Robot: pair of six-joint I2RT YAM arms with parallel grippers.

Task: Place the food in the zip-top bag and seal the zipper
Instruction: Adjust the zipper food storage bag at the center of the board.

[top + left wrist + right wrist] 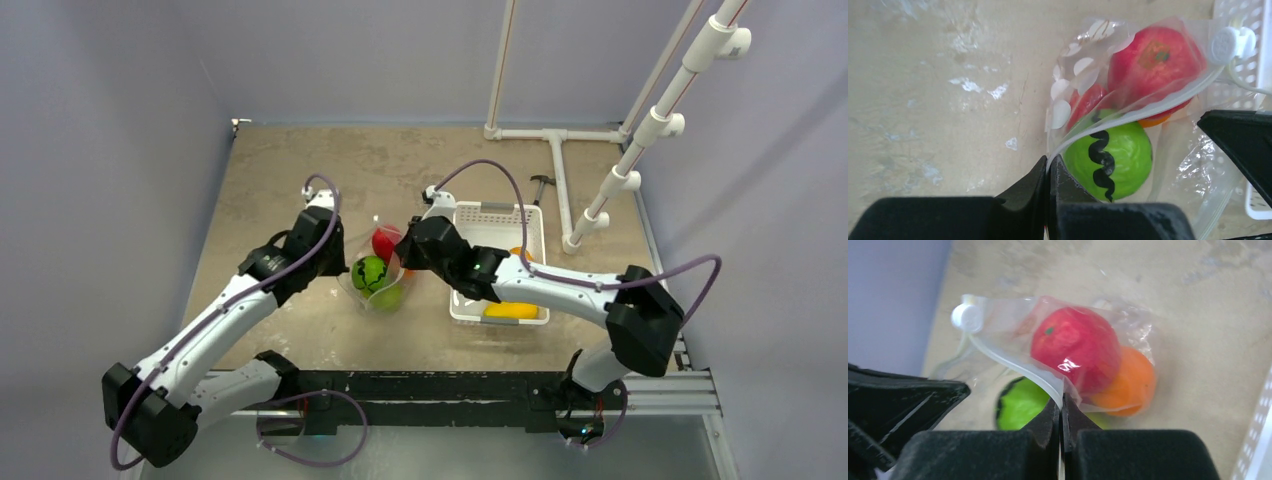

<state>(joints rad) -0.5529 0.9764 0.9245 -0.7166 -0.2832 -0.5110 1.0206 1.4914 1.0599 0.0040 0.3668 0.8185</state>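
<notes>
Now the zipper (1128, 117) is pinched by the closed left gripper (1049, 164) and right gripper (1062, 409). It is stretched from them toward the far slider (1230, 44).

Plain lavender-grey walls (110, 90) enclose a mottled beige worktop (290, 170). A white plastic pipe frame (561, 185) stands at two o'clock; a black metal rail (450, 385) runs along six o'clock.

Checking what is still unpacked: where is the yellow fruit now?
Top view: the yellow fruit lies in the near end of the white basket, to the right of the zip-top bag.
</notes>
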